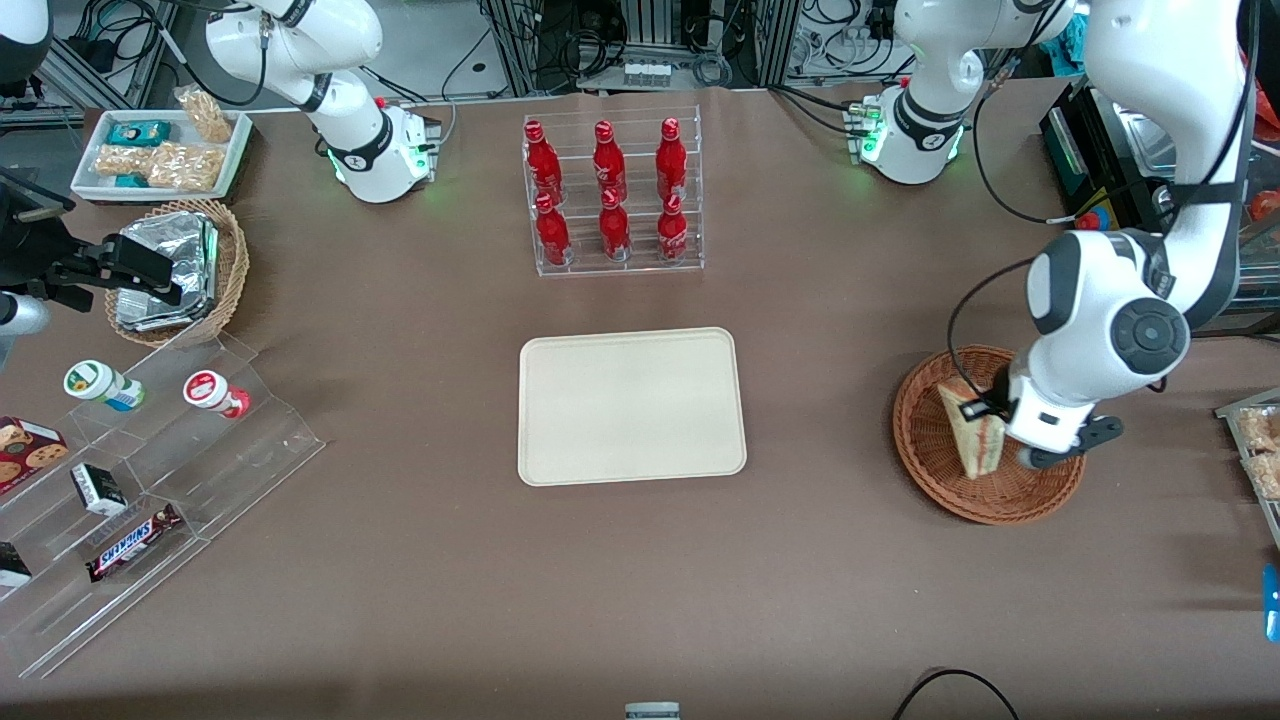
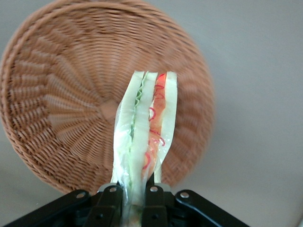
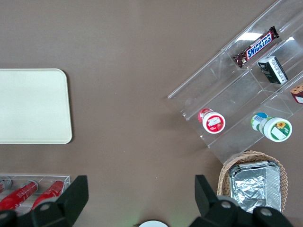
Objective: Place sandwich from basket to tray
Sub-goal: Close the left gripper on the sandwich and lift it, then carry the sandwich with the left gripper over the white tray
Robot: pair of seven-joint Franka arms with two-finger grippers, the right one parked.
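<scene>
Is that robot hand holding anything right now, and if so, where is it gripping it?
Yes. The gripper, above the basket, holds the sandwich, its jaws shut on one end of the wedge.

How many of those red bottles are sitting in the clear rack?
6. The red bottles stand in a clear rack, farther from the front camera than the tray: three in an upper row, three in a lower row. The hand grips the sandwich over the basket.

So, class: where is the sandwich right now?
The sandwich is pinched in the gripper, held above the basket at the working arm's end of the table.
</scene>
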